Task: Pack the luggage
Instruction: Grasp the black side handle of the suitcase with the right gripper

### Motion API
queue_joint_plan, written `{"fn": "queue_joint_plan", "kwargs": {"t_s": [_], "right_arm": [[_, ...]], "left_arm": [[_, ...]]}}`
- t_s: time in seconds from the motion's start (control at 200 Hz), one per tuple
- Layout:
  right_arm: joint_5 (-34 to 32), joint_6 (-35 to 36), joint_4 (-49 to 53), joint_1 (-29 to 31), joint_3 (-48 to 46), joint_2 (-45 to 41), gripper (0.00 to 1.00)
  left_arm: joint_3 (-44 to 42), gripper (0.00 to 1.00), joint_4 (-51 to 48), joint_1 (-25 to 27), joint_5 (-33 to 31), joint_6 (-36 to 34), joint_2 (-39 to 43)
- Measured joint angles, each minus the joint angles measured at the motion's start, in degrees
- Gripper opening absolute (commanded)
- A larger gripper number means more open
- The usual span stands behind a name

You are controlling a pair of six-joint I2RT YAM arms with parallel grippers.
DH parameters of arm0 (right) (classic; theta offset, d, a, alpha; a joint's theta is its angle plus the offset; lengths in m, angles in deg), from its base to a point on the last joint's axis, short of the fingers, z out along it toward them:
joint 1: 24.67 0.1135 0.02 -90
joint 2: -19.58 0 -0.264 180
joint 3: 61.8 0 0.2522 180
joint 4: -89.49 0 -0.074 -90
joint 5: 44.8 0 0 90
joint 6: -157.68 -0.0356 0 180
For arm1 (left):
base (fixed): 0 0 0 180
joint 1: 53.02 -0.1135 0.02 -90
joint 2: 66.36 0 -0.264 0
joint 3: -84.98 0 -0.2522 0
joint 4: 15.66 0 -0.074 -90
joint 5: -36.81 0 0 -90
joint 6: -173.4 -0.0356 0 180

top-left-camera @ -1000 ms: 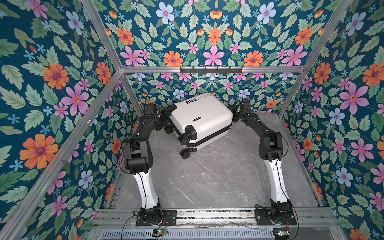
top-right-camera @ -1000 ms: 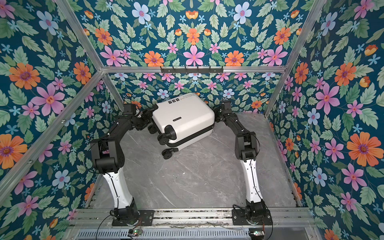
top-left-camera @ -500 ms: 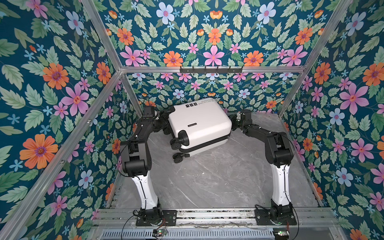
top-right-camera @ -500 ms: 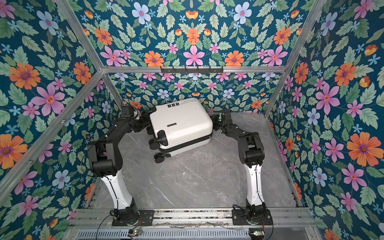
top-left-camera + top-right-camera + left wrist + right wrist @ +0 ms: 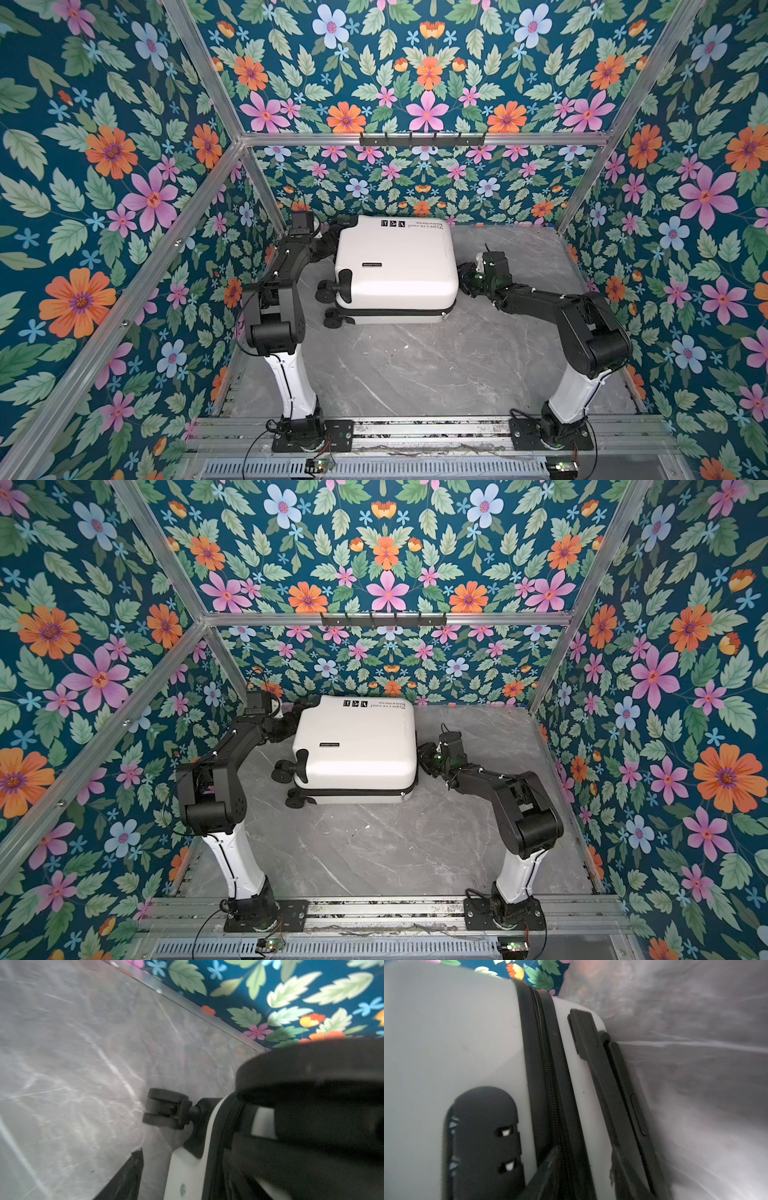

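The luggage (image 5: 399,266) (image 5: 357,746), a closed white hard-shell case, lies flat on the grey table toward the back, wheels (image 5: 328,289) pointing left. My left gripper (image 5: 331,233) (image 5: 293,710) sits at its far left corner by a wheel (image 5: 166,1108). It is open: one finger (image 5: 128,1178) stands clear of the white shell (image 5: 187,1167), and the other is blurred. My right gripper (image 5: 463,278) (image 5: 424,756) is open against the right side, and its fingertips (image 5: 546,1174) straddle the zipper (image 5: 546,1064) and the strip beside the pull handle (image 5: 612,1084).
Floral walls with aluminium posts close in the table on three sides. A black hook rail (image 5: 422,139) hangs on the back wall. The luggage stands close to the back wall. Bare marble tabletop (image 5: 415,365) stretches from the case to the arm bases.
The luggage, lying at an angle on the table a second ago, has been turned square. Both grippers kept their height, and the left jaws widened.
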Motion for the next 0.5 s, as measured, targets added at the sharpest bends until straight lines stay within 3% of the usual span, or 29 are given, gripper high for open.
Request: {"fn": "queue_joint_plan", "kwargs": {"t_s": [0.295, 0.5], "right_arm": [[-6.1, 6.1, 18.2, -3.5, -4.8, -12.7, 0.50], [-8.7, 10.3, 32.1, -4.7, -7.4, -23.0, 0.52]], "left_arm": [[-1.5, 0.73, 7.8, 7.4, 0.7, 7.1, -1.8], [-0.9, 0.76, 6.6, 8.5, 2.3, 12.1, 1.8]]}}
